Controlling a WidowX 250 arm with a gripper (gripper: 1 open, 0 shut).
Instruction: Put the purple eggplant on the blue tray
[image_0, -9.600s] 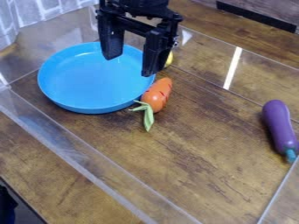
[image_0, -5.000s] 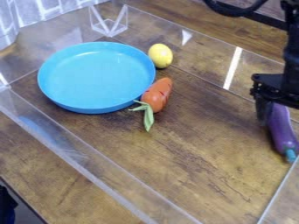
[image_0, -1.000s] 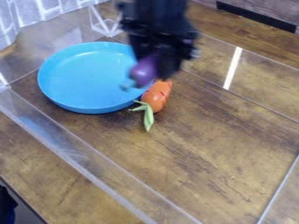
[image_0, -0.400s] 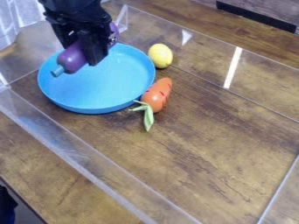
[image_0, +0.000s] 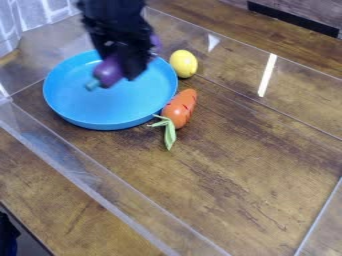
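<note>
Carrot (image_0: 181, 105) right of tray (image_0: 80, 108); lemon (image_0: 185, 64) behind carrot.

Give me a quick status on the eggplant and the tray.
Gripper shut on the eggplant. Eggplant held over the blue tray, not yet released. Carrot and lemon sit beside the tray, not in the way.

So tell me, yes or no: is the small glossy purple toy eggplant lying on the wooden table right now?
No, the purple eggplant hangs in the gripper, jaws shut on it, above the round blue plastic tray.
</note>
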